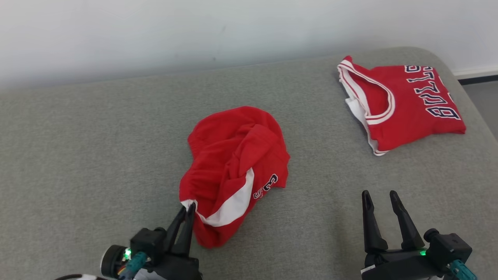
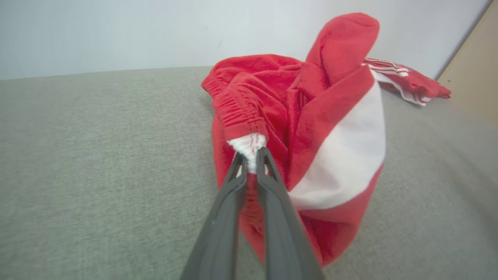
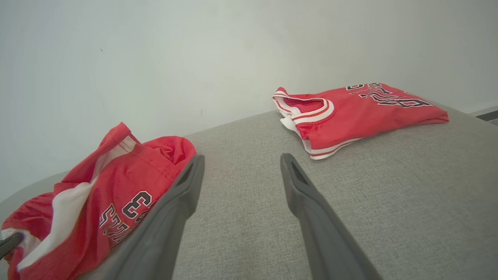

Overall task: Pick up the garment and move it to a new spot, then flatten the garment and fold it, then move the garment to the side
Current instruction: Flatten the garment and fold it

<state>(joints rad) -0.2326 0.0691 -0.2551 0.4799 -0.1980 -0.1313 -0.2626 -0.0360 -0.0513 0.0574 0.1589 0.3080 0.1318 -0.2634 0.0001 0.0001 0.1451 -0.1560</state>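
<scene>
Red shorts [image 1: 233, 167] lie heaped on a grey cushion [image 1: 78, 155] just beyond the left gripper [image 1: 187, 210], its jaws pinched together on the white waistband corner [image 2: 249, 146]. The right gripper [image 1: 380, 196] hovers with jaws apart, the shorts off to their left. Light, limp cloth will likely drape from that corner, so a second hold along the elastic looks wise.

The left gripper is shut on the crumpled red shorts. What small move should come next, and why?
Probably lift the left gripper a little to test the grip: it pinches only the white waistband corner of the red shorts, which lie crumpled on the grey cushion. The right gripper stands open, apart.
</scene>
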